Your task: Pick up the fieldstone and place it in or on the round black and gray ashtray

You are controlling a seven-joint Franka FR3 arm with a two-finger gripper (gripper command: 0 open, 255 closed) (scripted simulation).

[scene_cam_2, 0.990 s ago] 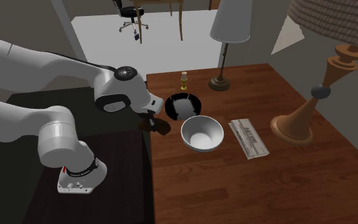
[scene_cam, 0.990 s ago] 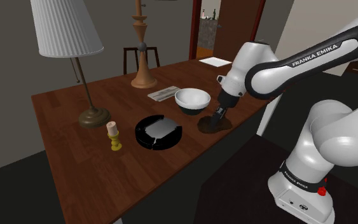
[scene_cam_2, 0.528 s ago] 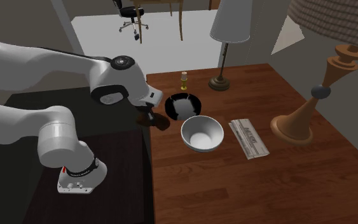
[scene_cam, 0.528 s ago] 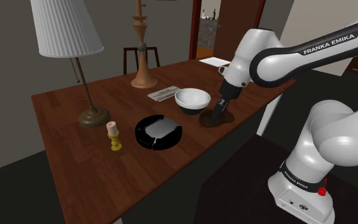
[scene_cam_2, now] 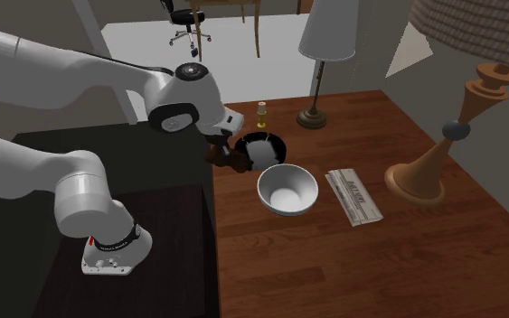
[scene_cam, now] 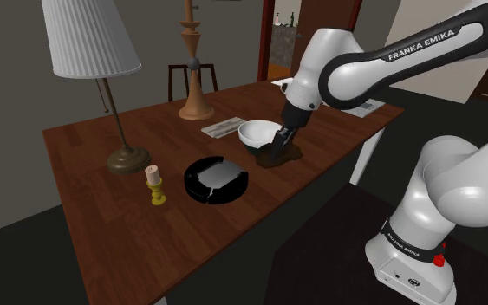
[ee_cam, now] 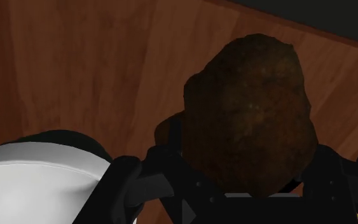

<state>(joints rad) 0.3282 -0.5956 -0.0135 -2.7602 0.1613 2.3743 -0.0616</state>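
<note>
The gripper (scene_cam: 280, 142) has the stone: the dark brown fieldstone (scene_cam: 282, 156) sits clasped between the two black fingers. From the wrist view the lumpy rock (ee_cam: 250, 114) bulges out ahead of the gripper (ee_cam: 231, 183), one finger (ee_cam: 131, 186) on one flank and the other on the opposite flank, pressed right up against it. A dark shadow lies on the wood just beside the stone, so it looks to be a touch clear of the table, though I can't be sure.

The white arm arches over from its stand at the shoulder view's lower right and points down at the near edge of the brown wooden table (scene_cam: 86, 225). The stone hangs near the white bowl (scene_cam: 262, 136), on the side facing the stand. The round black and grey ashtray (scene_cam: 217, 179) lies further along towards the shoulder view's left, with bare wood between it and the stone.

From the second exterior view, the fieldstone (scene_cam_2: 222, 159) and gripper (scene_cam_2: 221, 150) are at the table's edge, just beside the ashtray (scene_cam_2: 261, 150) but not over it, the bowl (scene_cam_2: 287, 190) close by.

Further back there's a small yellow candle holder (scene_cam: 156, 186), a lamp with a white pleated shade (scene_cam: 90, 39), a tall turned wooden piece (scene_cam: 196, 78) and a folded paper (scene_cam: 224, 127).
</note>
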